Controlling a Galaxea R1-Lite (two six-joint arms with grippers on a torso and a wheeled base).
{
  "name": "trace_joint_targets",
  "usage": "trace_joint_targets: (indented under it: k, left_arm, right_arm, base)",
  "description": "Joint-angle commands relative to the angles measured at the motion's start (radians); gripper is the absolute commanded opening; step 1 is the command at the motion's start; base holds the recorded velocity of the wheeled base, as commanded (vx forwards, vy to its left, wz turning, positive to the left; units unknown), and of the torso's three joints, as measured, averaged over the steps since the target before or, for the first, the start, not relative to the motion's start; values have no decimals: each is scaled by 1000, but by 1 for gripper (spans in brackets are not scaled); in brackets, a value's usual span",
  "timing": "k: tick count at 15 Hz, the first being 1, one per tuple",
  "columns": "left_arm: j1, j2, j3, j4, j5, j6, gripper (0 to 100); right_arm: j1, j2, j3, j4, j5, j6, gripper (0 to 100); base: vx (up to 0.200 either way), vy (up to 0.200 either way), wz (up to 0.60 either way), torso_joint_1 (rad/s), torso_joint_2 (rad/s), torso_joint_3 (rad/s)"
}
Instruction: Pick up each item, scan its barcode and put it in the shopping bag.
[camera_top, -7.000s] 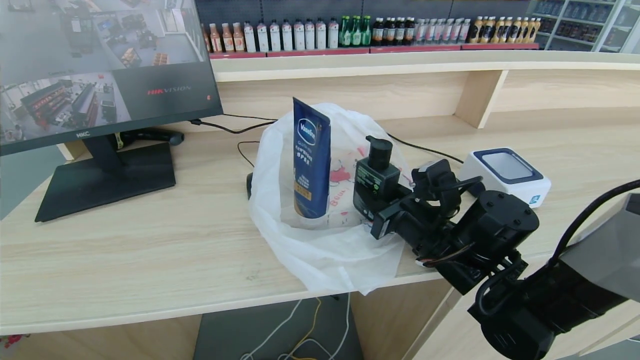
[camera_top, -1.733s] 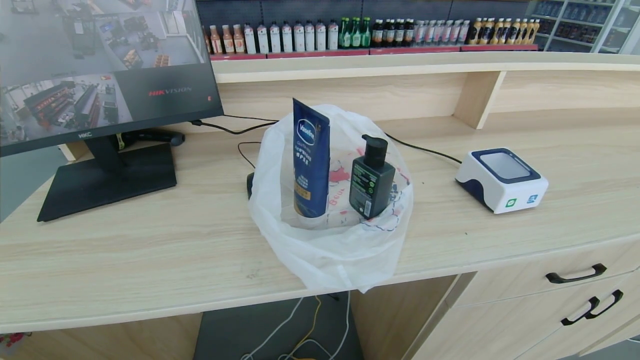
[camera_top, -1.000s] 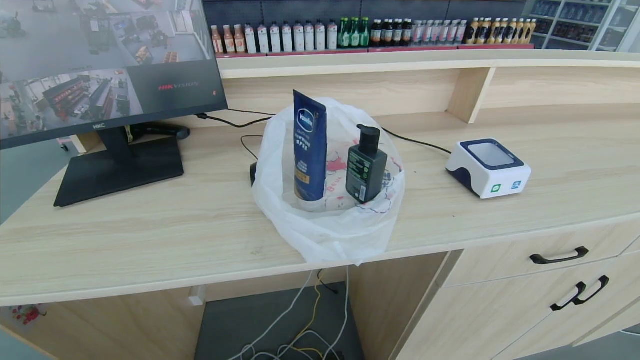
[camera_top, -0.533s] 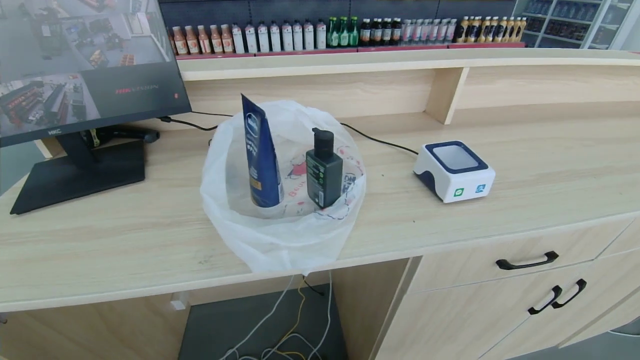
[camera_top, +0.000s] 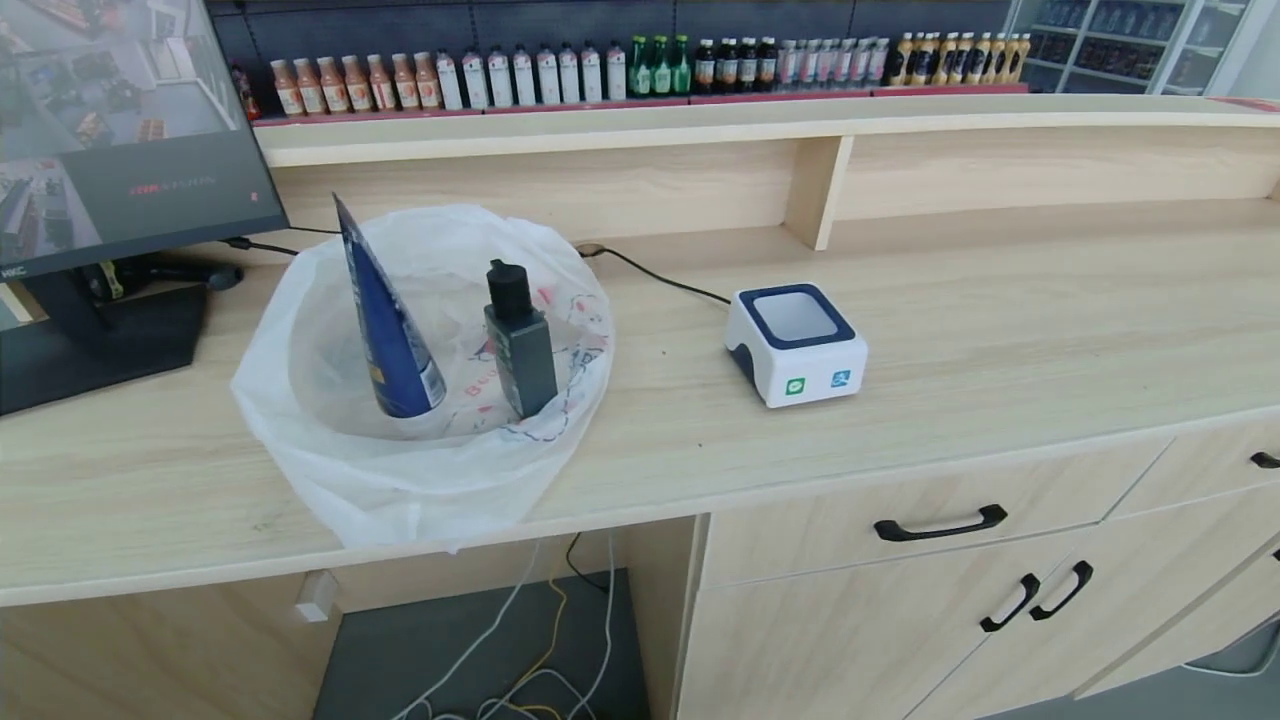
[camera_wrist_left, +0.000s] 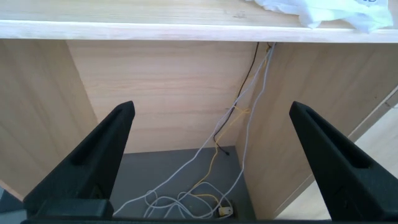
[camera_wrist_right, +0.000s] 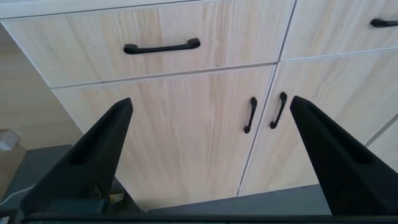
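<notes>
On the wooden counter (camera_top: 950, 330) a white plastic shopping bag (camera_top: 330, 450) sits open. Inside it a blue tube (camera_top: 385, 320) leans and a dark pump bottle (camera_top: 520, 345) stands upright. To the bag's right is the white and blue barcode scanner (camera_top: 797, 345). My left gripper (camera_wrist_left: 211, 109) is open and holds nothing, low in front of the gap under the counter, with the bag's edge (camera_wrist_left: 323, 12) above it. My right gripper (camera_wrist_right: 211, 102) is open and holds nothing, facing the drawer fronts below the counter.
A monitor (camera_top: 110, 130) on a black stand is at the counter's left end. Cables (camera_wrist_left: 242, 112) hang into the gap under the counter. Drawers and doors with black handles (camera_wrist_right: 161, 46) fill the counter's right front. Bottles (camera_top: 640, 70) line a shelf behind.
The right gripper, shut on the pump bottle at the bag 7 s ago, left it standing inside and withdrew. Since then the head camera has moved, sliding the whole picture left.
</notes>
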Motion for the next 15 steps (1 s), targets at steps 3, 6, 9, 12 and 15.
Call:
trace_joint_targets:
  k: [3, 6, 9, 12, 15]
  left_arm:
    - [0, 0, 0, 0, 0, 1, 100]
    - [0, 0, 0, 0, 0, 1, 100]
    - [0, 0, 0, 0, 0, 2, 100]
    - [0, 0, 0, 0, 0, 2, 100]
    - [0, 0, 0, 0, 0, 2, 100]
  right_arm:
    - [1, 2, 0, 0, 0, -4, 100]
    - [1, 2, 0, 0, 0, -2, 100]
    - [1, 2, 2, 0, 0, -9, 100]
    - [1, 2, 0, 0, 0, -13, 100]
    - [1, 2, 0, 0, 0, 2, 100]
  base:
    - [0, -200, 200, 6, 2, 1]
    - [0, -200, 0, 1, -2, 4]
    - [0, -67, 0, -1, 1, 1]
    - [0, 0, 0, 0, 0, 0]
    - [0, 0, 0, 0, 0, 0]
